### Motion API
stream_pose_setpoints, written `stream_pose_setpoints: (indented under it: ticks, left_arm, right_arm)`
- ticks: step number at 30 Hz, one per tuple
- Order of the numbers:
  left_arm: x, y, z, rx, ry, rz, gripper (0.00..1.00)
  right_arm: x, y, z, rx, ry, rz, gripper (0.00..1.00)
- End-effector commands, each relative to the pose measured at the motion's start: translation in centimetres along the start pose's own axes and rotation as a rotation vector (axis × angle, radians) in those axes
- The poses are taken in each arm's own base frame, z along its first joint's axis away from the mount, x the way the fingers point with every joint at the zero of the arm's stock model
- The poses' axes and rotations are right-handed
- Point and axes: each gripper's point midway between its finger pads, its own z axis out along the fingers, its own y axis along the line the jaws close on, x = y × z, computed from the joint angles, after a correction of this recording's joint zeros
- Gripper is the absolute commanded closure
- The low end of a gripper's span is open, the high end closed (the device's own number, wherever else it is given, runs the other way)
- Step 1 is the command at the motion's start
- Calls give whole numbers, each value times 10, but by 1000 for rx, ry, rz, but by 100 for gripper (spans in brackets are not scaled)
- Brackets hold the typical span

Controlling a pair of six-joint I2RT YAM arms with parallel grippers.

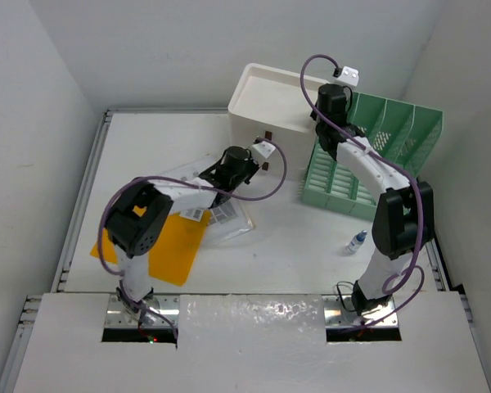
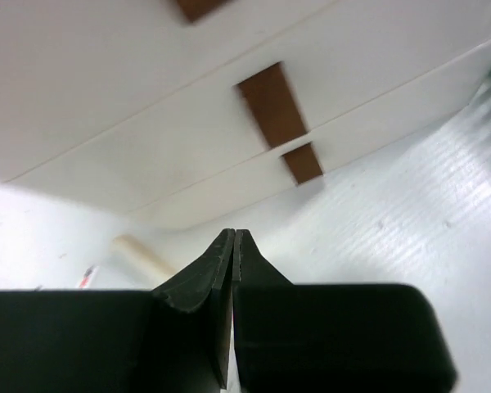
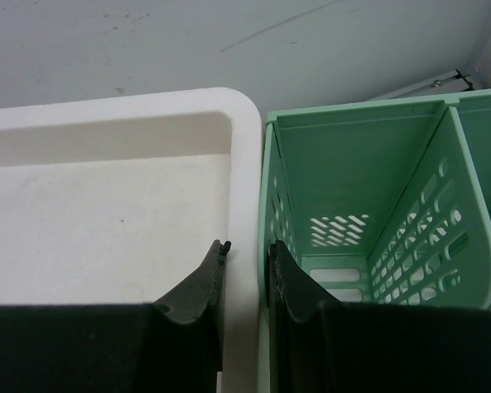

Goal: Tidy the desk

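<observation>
From above, the desk (image 1: 147,147) stretches white under everything, rails along its edges. The left gripper (image 1: 258,160) sits just in front of the white drawer box (image 1: 270,102), which stands at the far side beside the green file rack (image 1: 376,139). The left arm is plainly the nearer one to the drawer fronts. The right gripper (image 1: 329,123) hangs over the seam between box and rack. A yellow folder (image 1: 168,250), clear packets (image 1: 225,217) and a small bottle (image 1: 357,241) lie loose. The packets carry printed labels, too small to read.

From the left wrist, the jaws are pressed together with nothing visible between them. The lowest brown handle (image 2: 303,162) lies ahead and a little right of the tips, its long axis slanting away. A cream cylinder (image 2: 143,255) rests on the desk to the left.

From the right wrist, the jaws stand slightly apart astride the box's rim (image 3: 244,164), the rack just beside. I cannot tell whether they pinch it. The desk is hidden here, and no writing shows.
</observation>
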Motion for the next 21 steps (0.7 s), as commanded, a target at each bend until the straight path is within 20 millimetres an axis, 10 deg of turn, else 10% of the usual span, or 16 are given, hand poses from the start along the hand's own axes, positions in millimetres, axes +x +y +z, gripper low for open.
stream_pose_setpoints:
  ticks: [1, 9, 11, 16, 21]
  left_arm:
    - [-23, 13, -32, 34, -63, 13, 100]
    - [-26, -20, -23, 192, -12, -18, 100]
    - [-21, -26, -7, 208, 36, -65, 72]
    - [-7, -37, 30, 168, 20, -213, 45]
    - [-18, -9, 43, 0, -77, -321, 38]
  right_arm:
    - [60, 0, -12, -2, 200, -113, 100]
    - [60, 5, -11, -22, 193, -92, 100]
    - [62, 4, -12, -24, 192, -86, 100]
    - [63, 6, -12, -50, 178, -81, 100]
    - [58, 9, -13, -68, 157, -88, 100]
